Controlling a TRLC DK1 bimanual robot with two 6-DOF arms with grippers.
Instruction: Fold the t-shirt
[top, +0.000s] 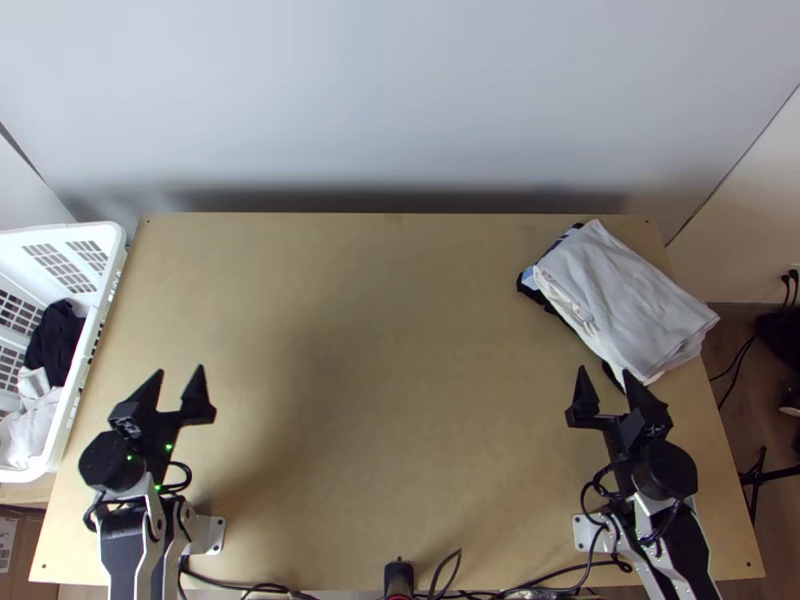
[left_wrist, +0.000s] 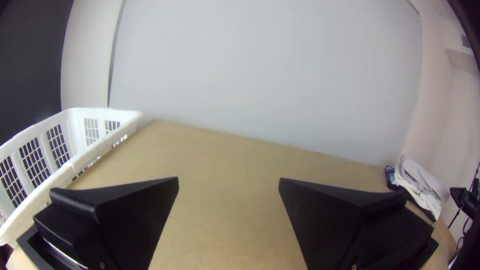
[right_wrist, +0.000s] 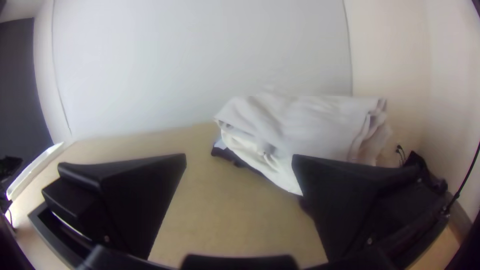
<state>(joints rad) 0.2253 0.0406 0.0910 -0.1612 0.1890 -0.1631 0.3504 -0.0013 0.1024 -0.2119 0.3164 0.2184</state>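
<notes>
My left gripper (top: 180, 385) stands open over the table's left part in the top view, nothing between its fingers; the left wrist view has the same gripper (left_wrist: 229, 182) wide apart. Over the right part, my right gripper (top: 604, 382) is open too, and in its wrist view the gripper (right_wrist: 240, 160) has its fingers spread. A stack of folded white and dark cloth (top: 625, 295) lies at the table's right edge, just beyond the right gripper; the white cloth (right_wrist: 300, 125) is on top. Whether a t-shirt is in it, I cannot tell.
At the left edge stands a white basket (top: 112, 290) holding dark cloth (top: 55, 340) and white cloth (top: 32, 420). Bare wooden table (top: 390, 350) stretches between the arms. A wall (top: 390, 100) rises behind it, and cables run along the near edge.
</notes>
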